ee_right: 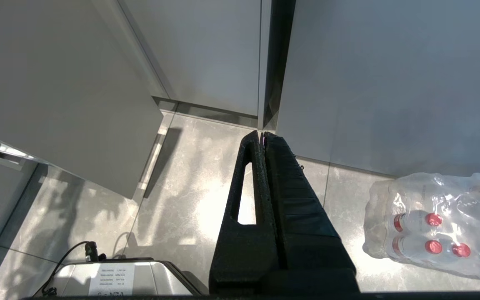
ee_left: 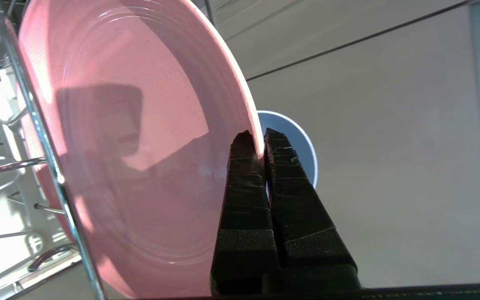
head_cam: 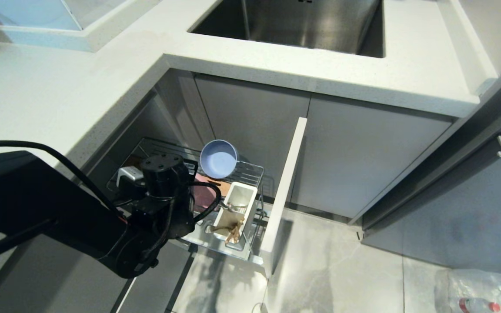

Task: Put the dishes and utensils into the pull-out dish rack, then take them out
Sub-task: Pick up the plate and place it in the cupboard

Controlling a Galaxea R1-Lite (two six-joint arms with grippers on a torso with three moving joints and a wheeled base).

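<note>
Down at the pull-out dish rack (head_cam: 250,174), we are working with our left arm alone, reaching low beside the grey front panel (head_cam: 283,195) that is standing out from the cabinet. Our left gripper (ee_left: 261,143) is pinching the rim of the pink plate (ee_left: 131,146), one finger on each face, so the plate is hanging on edge rather than lying flat. We judge that this edge grip is what lets the plate ride between the upright prongs (ee_left: 15,164), whose chrome wires are running just beside its face in the left wrist view. Whether the plate is resting in a slot or just clear of one, we cannot tell.

Past the plate's rim, the blue-grey bowl (head_cam: 218,158) is sitting tilted on its side toward the back of the rack, its opening facing up toward our head camera; propped like that, it is taking up one prong gap and draining freely. Nearer the front panel, the white utensil cup (head_cam: 236,209) is holding the chopsticks (head_cam: 233,232) and the slim metal utensil (head_cam: 233,208), all leaning inside it, which is keeping thin pieces from slipping through the wires.

Our right gripper (ee_right: 263,135) is hanging parked with its fingers pressed together and nothing between them, pointing level above the floor near a wrapped pack of bottles (ee_right: 436,225). With everything sitting in the rack, we judge the plate to be the piece in hand now.
</note>
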